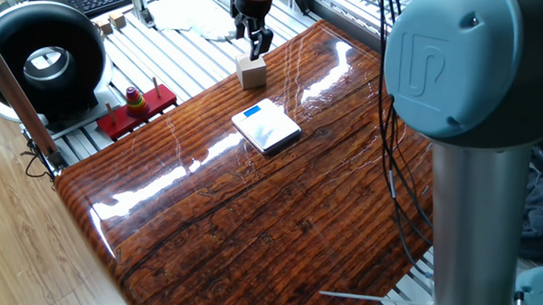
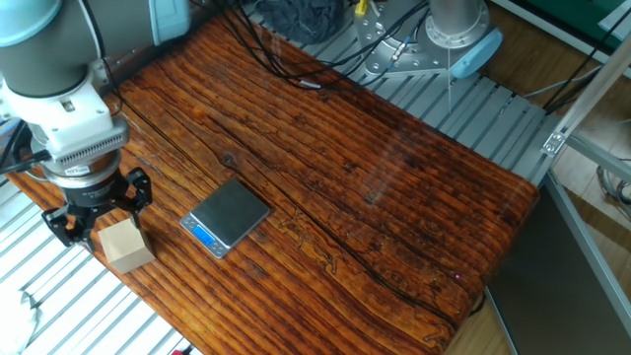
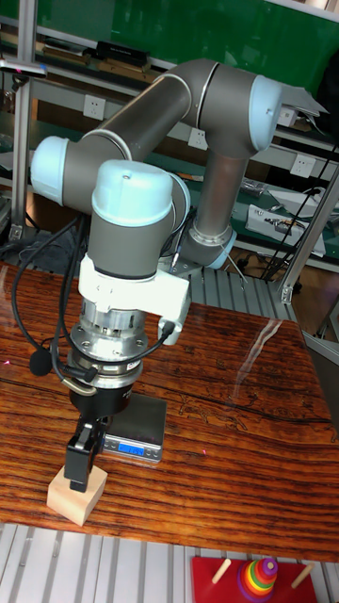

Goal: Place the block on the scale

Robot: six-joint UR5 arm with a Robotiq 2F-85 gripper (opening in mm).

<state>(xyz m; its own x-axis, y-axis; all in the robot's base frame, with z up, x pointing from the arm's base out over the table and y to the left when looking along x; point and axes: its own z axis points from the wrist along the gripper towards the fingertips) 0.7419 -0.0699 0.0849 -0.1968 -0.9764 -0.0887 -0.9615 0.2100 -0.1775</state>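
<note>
The block [image 1: 252,73] is a small tan wooden cube near the far edge of the wooden table; it also shows as the block [image 2: 126,246] and the block [image 3: 77,494]. My gripper [image 1: 254,48] hangs straight over it, open, with its dark fingers [image 3: 83,450] down at the cube's top. From the other side the gripper [image 2: 97,219] stands just behind the cube with its jaws spread. The scale [image 1: 266,126], a flat white pad with a blue corner, lies a short way from the block. It shows again as the scale [image 2: 229,216] and the scale [image 3: 137,427].
A red toy base [image 1: 136,109] with stacked rings lies off the table's left side, beside a big black round device [image 1: 46,59]. A white cloth [image 1: 194,19] and a keyboard [image 1: 103,3] lie behind the block. A second arm's column [image 1: 474,118] stands at front right.
</note>
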